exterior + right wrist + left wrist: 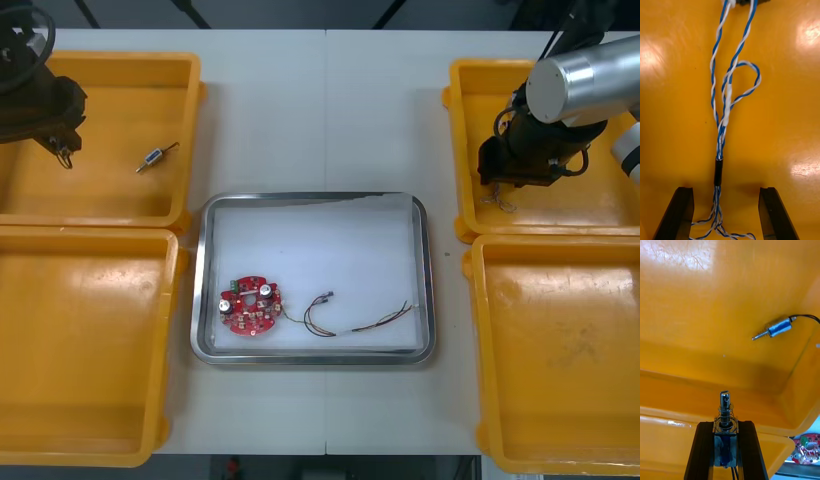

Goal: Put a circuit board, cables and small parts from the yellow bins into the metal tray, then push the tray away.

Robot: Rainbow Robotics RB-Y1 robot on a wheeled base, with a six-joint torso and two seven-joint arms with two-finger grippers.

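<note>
In the metal tray (313,352) lie a round red circuit board (250,304) and a red and yellow cable (362,315). My left gripper (64,152) hovers over the far left yellow bin (120,205), shut on a small metal part (724,416). A second small metal part (157,157) (777,327) lies on that bin's floor, apart from the fingers. My right gripper (497,195) is down in the far right yellow bin (458,150), open, its fingers (679,213) either side of a twisted blue and white cable (725,112).
The near left yellow bin (85,340) and the near right yellow bin (560,350) flank the tray. Bare table lies beyond the tray's far rim, between the two far bins.
</note>
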